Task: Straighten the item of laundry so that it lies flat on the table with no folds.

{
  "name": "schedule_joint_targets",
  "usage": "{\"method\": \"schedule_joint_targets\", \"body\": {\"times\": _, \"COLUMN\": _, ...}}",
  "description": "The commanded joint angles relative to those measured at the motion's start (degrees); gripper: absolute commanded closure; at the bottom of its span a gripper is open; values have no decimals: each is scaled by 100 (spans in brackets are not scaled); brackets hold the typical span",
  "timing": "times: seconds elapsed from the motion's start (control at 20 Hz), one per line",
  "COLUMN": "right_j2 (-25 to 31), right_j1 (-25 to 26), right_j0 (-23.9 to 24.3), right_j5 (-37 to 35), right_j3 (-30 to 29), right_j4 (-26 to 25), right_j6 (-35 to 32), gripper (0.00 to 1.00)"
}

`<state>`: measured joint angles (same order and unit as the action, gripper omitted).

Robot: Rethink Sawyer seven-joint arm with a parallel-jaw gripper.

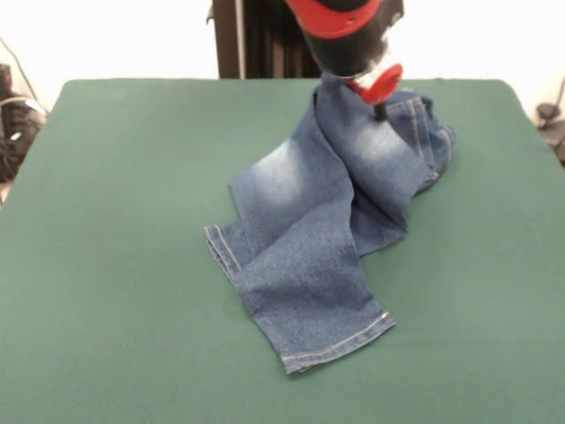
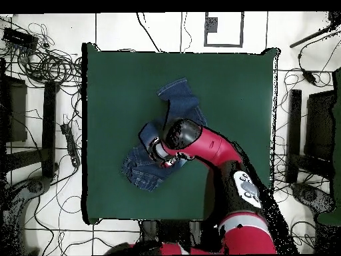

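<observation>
Jeans (image 1: 322, 221) bunched mid-table (image 1: 115, 265), legs folded over each other, hems trailing toward 6 o'clock in front view. Gripper (image 1: 378, 99) low over waistband end at 1 o'clock; pincer state impossible to tell. Best pinched at one layer only, then drawn slowly away from hems.

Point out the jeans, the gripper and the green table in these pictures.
jeans (image 1: 305, 265): front view, on the near leg lying across the cloth.
gripper (image 1: 380, 110): front view, at the dark tip below the red part, against the denim.
table (image 2: 110, 87): overhead view, on a bare stretch of green cloth.
</observation>
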<state>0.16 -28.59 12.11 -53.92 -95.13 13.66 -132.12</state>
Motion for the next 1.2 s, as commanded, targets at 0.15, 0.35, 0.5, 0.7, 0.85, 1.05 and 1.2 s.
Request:
{"method": "schedule_joint_targets", "body": {"times": 0.15, "right_j2": 778, "right_j1": 395, "right_j0": 176, "right_j5": 130, "right_j3": -203, "right_j4": -88, "right_j6": 309, "gripper": 0}}
{"method": "schedule_joint_targets", "body": {"times": 0.35, "right_j2": 841, "right_j1": 294, "right_j0": 326, "right_j5": -145, "right_j3": 340, "right_j4": -403, "right_j6": 698, "gripper": 0}}
{"method": "schedule_joint_targets", "body": {"times": 0.5, "right_j2": 701, "right_j1": 633, "right_j0": 363, "right_j5": 420, "right_j3": 1296, "right_j4": -1142, "right_j6": 1198, "gripper": 0}}
{"method": "schedule_joint_targets", "body": {"times": 0.7, "right_j2": 1006, "right_j1": 1501, "right_j0": 646, "right_j5": 2184, "right_j3": 2230, "right_j4": -2577, "right_j6": 2316, "gripper": 0}}
{"method": "schedule_joint_targets", "body": {"times": 0.85, "right_j2": 1040, "right_j1": 1852, "right_j0": 713, "right_j5": 3410, "right_j3": 2623, "right_j4": -3380, "right_j6": 1919, "gripper": 0}}
{"method": "schedule_joint_targets", "body": {"times": 1.05, "right_j2": 951, "right_j1": 2011, "right_j0": 679, "right_j5": 4096, "right_j3": 3020, "right_j4": -4216, "right_j6": 1406, "gripper": 0}}
{"method": "schedule_joint_targets", "body": {"times": 1.2, "right_j2": 777, "right_j1": 2012, "right_j0": 572, "right_j5": 4315, "right_j3": 3178, "right_j4": -4552, "right_j6": 907, "gripper": 0}}
